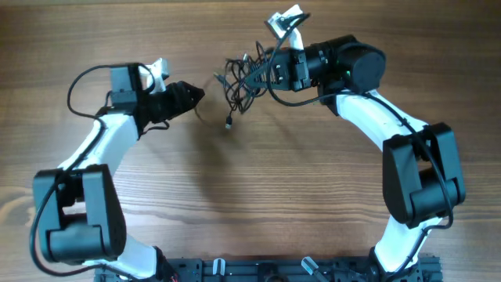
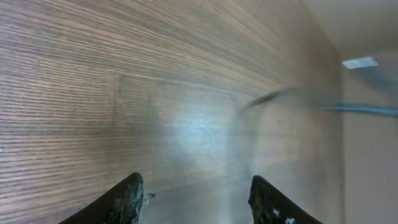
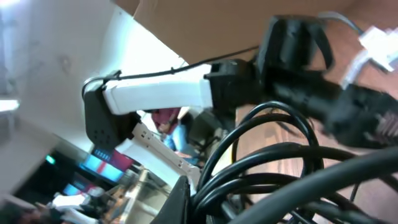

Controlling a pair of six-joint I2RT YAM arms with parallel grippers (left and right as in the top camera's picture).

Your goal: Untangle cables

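The right gripper (image 1: 268, 72) is closed on the cables (image 1: 241, 78), gripping the bunch at its right edge. In the right wrist view, glossy black loops crowd the lens, so the pads themselves cannot be seen. The left gripper (image 1: 196, 95) sits just left of the bunch and points toward it. Its fingers (image 2: 127, 198) are apart with only wood grain between them, so it holds nothing.

The table (image 1: 250, 196) is bare wood around the work. The cables are bunched at its far middle, between the two grippers, with several loops knotted over one another. One thin strand drops toward the near side and ends in a small pale plug (image 1: 228, 123) lying clear of the bunch.

The cords look light, limp and smooth. They should offer no resistance but will probably slide through a loose pinch, and pulling on one is likely to tighten the knot. The free strand just above its plug looks like the best place for the left gripper to take hold, because one cord can be pinched alone there and drawn away from the clamped side.
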